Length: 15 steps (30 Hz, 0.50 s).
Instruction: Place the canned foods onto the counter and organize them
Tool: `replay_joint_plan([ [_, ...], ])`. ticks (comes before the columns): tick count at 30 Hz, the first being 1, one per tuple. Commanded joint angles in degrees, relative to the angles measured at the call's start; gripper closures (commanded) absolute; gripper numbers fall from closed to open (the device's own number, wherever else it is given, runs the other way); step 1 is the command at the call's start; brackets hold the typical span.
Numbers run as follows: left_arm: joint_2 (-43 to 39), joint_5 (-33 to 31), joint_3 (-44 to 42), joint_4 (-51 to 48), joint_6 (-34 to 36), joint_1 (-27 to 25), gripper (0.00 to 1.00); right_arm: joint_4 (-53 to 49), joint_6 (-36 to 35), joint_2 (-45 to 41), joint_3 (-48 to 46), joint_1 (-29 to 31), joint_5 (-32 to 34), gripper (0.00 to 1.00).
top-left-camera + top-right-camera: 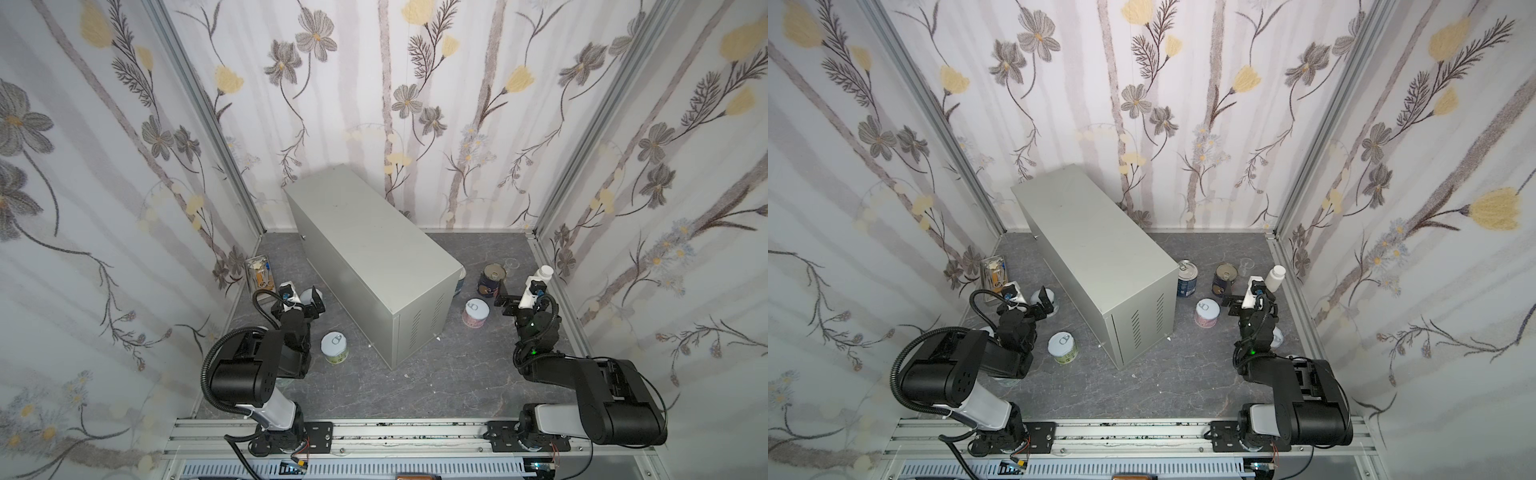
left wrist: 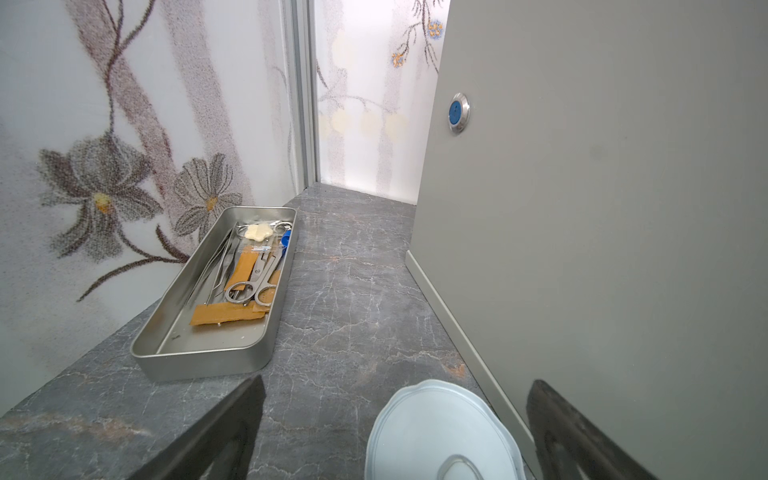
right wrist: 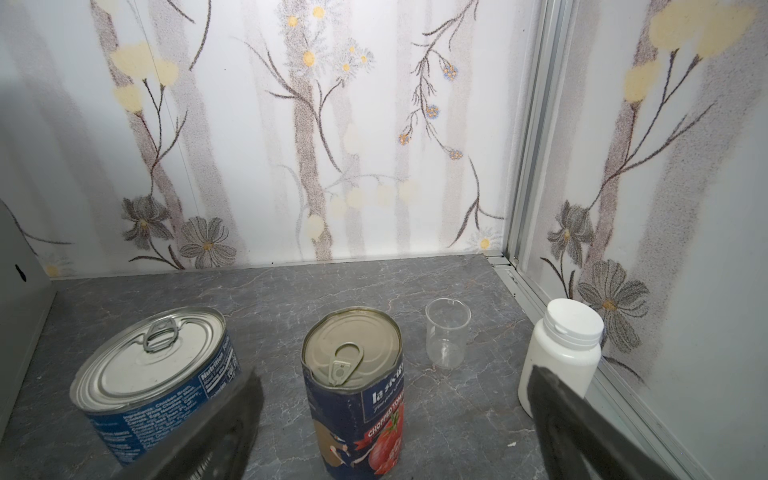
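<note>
1. Canned foods all stand on the marbled floor [image 1: 415, 374]; none is on the counter [image 1: 365, 249] yet, so I judge the task barely begun.
2. With the counter as dial centre in a top view: pale-lidded can [image 1: 305, 296] at 8 o'clock, green-labelled can [image 1: 334, 347] at 7, pink can [image 1: 476, 312] at 4, tomato can [image 1: 492, 279] at 3. A wide blue can [image 1: 1187, 279] stands tight against the counter's side.
3. Left gripper [image 2: 399, 384], spread wide and empty, hangs over the pale-lidded can — probably wide to clear its girth.
4. Right gripper [image 3: 397, 376], equally wide and holding nothing, faces the tomato can.
5. Pill bottle [image 3: 561, 353] and glass cup [image 3: 448, 336] sit beyond at 3, and the instrument tray [image 2: 199, 365] at 9 — not cans.
</note>
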Motion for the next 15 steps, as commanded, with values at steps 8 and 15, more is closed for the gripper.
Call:
replay_joint_plan([
  [8,-0.1,-0.4,0.0,2.5,-0.1,0.0,0.0,0.5,0.5,0.0,0.3,-0.4,-1.5,0.0],
  [15,-0.1,-0.4,-0.1,2.5,-0.1,0.0,0.0,1.1,0.3,-0.1,-0.1,-0.3,-0.8,0.0],
])
